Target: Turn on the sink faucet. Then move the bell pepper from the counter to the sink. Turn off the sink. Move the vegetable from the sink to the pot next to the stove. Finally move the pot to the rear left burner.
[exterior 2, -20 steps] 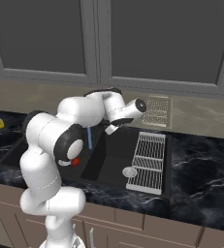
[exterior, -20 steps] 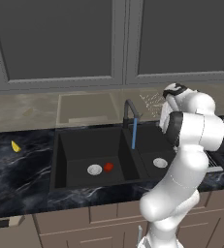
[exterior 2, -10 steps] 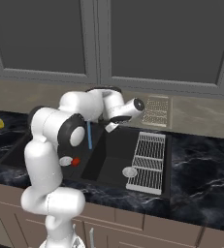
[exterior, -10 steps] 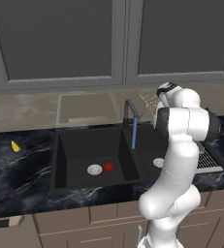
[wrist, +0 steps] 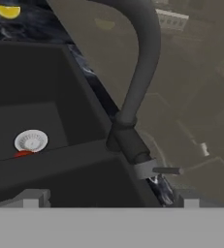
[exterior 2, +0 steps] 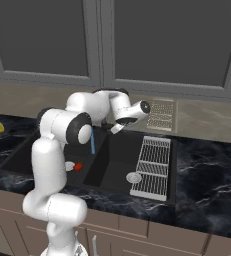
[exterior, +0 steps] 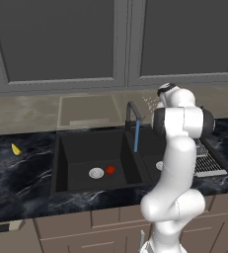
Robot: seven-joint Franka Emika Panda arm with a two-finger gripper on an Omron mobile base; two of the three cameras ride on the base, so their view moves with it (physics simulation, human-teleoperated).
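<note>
Water runs in a thin blue stream (exterior: 135, 141) from the sink faucet (exterior: 131, 114) into the sink (exterior: 61, 163), and the bell pepper (exterior: 110, 170) lies on the floor of the left basin just beside the round silver drain (exterior: 96, 173), so by my reading the first two steps are done and the step in hand is turning the water off. In the right base view the tool (exterior 2: 117, 128) hangs over the back of the basins near the tap, empty, its jaws spread as wide as they go. The hand view looks along the faucet's base, where a small lever (wrist: 166, 170) sticks out sideways from a pale collar, and the pepper peeks out as a red sliver under the drain (wrist: 31, 141). The next move calls for bringing the fingertips onto that short lever and pushing it back, probably without closing on it, though the view is too dim to tell which way it must swing. A yellow wedge (exterior: 16, 148) sits well apart on the tabletop (exterior: 17, 178) to the left, and a wire rack (exterior 2: 152, 167) lies over the right basin.
</note>
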